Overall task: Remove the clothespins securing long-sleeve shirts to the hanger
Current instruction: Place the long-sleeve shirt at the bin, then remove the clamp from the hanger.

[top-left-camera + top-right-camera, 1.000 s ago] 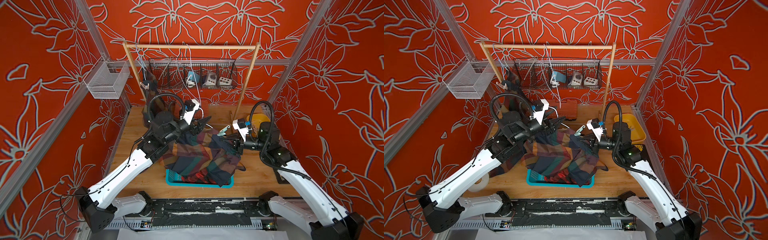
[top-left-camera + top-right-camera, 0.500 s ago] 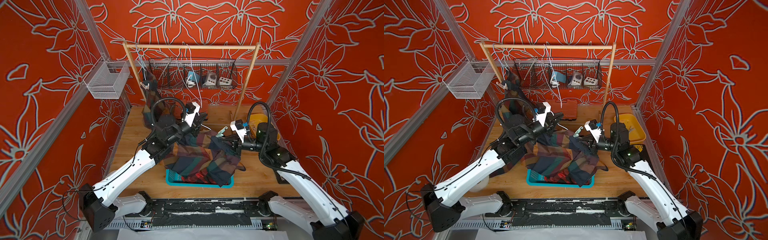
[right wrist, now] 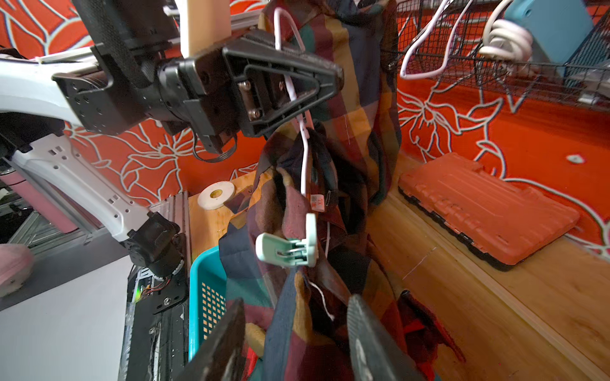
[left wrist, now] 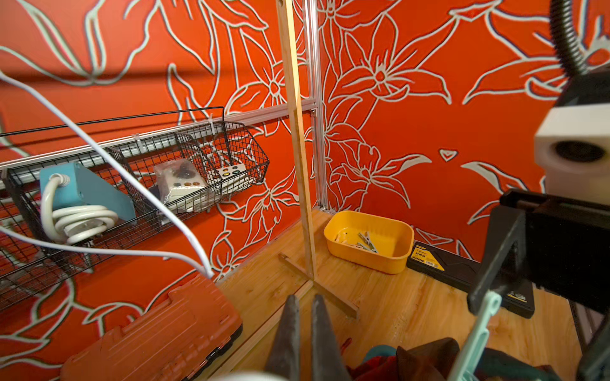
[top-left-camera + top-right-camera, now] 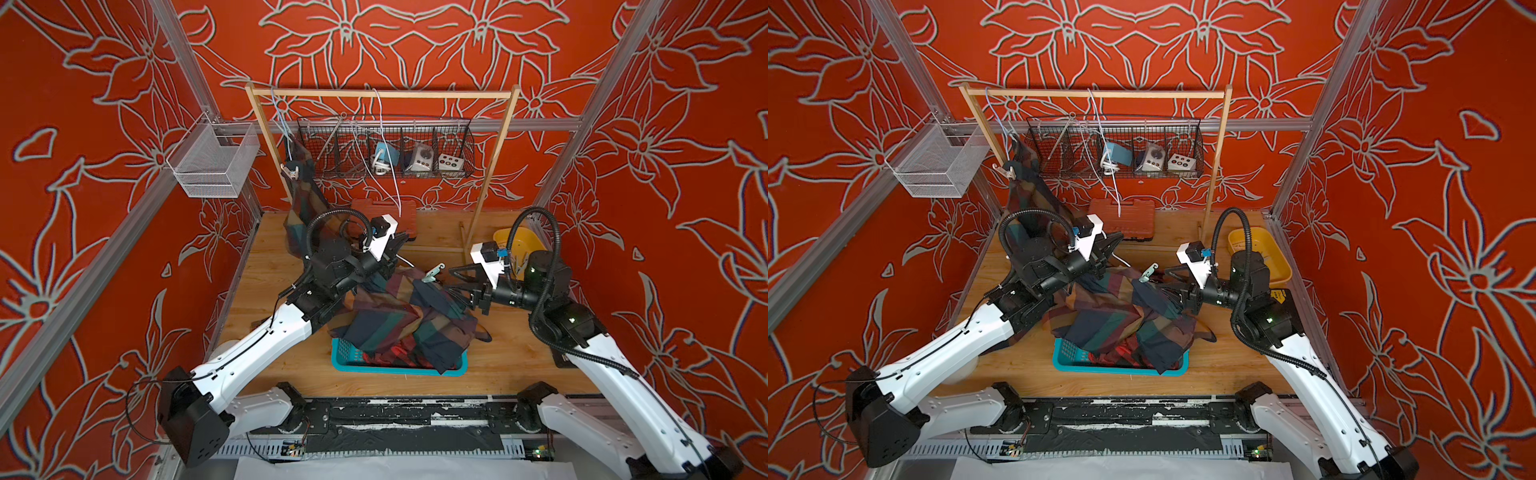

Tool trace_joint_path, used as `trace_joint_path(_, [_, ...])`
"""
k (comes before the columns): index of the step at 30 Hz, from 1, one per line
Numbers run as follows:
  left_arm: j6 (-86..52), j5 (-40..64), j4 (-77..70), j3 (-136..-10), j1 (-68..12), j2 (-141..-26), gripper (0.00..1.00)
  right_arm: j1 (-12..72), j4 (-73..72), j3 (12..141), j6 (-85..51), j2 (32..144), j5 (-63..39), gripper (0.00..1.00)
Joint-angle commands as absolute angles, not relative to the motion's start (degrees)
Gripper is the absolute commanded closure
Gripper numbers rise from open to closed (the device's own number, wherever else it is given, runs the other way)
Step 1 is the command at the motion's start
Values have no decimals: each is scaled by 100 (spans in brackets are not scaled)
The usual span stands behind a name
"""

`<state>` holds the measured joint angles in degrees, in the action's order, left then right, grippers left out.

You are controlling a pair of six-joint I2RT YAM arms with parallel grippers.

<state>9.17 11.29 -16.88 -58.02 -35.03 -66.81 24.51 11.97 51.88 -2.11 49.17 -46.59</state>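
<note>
Looking at that mint clothespin (image 3: 286,248), it's a light, stiff bit of plastic with a springy bite. I'd squeeze the two flared tail ends you get in the right wrist view; pinch the nose and it'll probably just skid off. It's clipped on the plaid shirt (image 3: 359,99), just below the white wire hanger (image 3: 304,158) and above the teal basket (image 3: 206,297). Your right hand (image 3: 297,336) has its fingers apart with floppy cloth hanging between them, and your left hand (image 3: 333,74) is clamped on the hanger wire. Folds cover where the pin actually bites, and the left wrist view only catches a cut-off sliver of it.
</note>
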Motion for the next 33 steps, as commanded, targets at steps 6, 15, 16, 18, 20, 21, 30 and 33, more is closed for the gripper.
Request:
trace_joint_path(6, [941, 1235, -2017, -5860, -3384, -6491, 100, 2473, 453, 4894, -205, 4746, -4882, 40])
trace_joint_path(15, [905, 1225, -1995, -5919, -3366, -6513, 100, 2771, -287, 4830, -267, 5127, -4711, 28])
trace_joint_path(16, [901, 1214, -1995, -5922, -3357, -6520, 100, 2830, -286, 4879, -243, 5198, -4707, 28])
trace_joint_path(18, [894, 1215, -1987, -5932, -3357, -6534, 100, 2950, -303, 4938, -182, 5313, -4680, 28])
trace_joint_path(20, [891, 1223, -1978, -5948, -3357, -6543, 100, 3067, -379, 4949, -171, 5424, -4609, 28])
trace_joint_path(21, [879, 1235, -1977, -5957, -3357, -6548, 100, 3111, -447, 4949, -190, 5468, -4568, 28])
trace_joint_path(30, [835, 1284, -2001, -5937, -3357, -6565, 100, 3226, -843, 5088, -347, 5773, -4338, 29])
trace_joint_path(33, [818, 1308, -2004, -5906, -3357, -6566, 100, 3233, -852, 5168, -325, 5848, -4316, 30])
